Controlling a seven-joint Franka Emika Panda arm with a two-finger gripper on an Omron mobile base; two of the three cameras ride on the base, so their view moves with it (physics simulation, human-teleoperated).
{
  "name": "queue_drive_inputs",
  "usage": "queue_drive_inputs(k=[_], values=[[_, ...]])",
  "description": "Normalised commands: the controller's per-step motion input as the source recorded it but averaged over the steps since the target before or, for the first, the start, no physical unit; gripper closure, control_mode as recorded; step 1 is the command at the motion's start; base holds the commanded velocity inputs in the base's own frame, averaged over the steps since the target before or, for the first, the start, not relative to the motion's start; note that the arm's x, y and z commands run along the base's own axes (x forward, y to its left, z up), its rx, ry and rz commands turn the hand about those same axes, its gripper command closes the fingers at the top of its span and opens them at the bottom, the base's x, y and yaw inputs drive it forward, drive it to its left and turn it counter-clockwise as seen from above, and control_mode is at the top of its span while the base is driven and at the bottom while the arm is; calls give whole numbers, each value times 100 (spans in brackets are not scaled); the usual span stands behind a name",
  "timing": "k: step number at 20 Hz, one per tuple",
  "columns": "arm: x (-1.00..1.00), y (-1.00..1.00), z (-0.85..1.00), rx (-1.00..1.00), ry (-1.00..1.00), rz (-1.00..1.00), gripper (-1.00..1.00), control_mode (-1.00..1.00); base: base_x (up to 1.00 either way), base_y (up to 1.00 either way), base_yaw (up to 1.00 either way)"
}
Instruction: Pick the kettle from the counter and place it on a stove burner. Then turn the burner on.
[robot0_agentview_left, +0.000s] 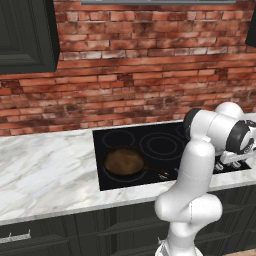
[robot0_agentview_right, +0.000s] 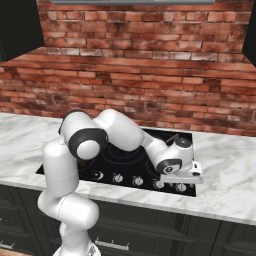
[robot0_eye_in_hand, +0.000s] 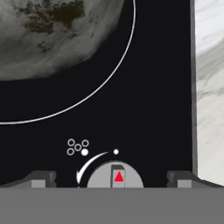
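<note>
The kettle (robot0_eye_in_hand: 52, 35) is a mottled silvery-grey rounded body at the top left of the hand view, sitting inside a burner's white ring (robot0_eye_in_hand: 127, 57) on the black stove (robot0_agentview_left: 150, 135). In the right base view its thin handle (robot0_agentview_right: 173, 136) pokes out behind my wrist. My gripper (robot0_eye_in_hand: 111, 180) is open, low over the stove's front right corner (robot0_agentview_right: 181, 181). A grey knob (robot0_eye_in_hand: 114, 177) with a red triangle lies between the fingertips (robot0_eye_in_hand: 43, 179), which stand apart from it on both sides. The white marble counter (robot0_eye_in_hand: 210, 87) runs along the stove's right edge.
A brown frying pan (robot0_agentview_left: 124, 161) sits on the front left burner, its handle pointing right. A row of several knobs (robot0_agentview_right: 118, 177) lines the stove's front edge. Marble counter (robot0_agentview_left: 45, 170) stretches left of the stove, with a brick wall (robot0_agentview_left: 130, 90) behind.
</note>
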Motion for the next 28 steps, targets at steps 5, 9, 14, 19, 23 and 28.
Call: queue_drive_inputs(k=[5,9,14,19,23,28], values=[[0,-7,-7,1,-2,0,-100,-100,0,0,0],[0,-13,19,6,-2,0,-100,-100,0,0,0],[0,0,0,0,0,0,-100,-100,0,0,0],[-2,12,-5,-1,0,0,-100,-100,0,0,0],[0,2,0,0,0,0,-100,-100,0,0,0],[-2,0,-5,0,0,0,-100,-100,0,0,0]])
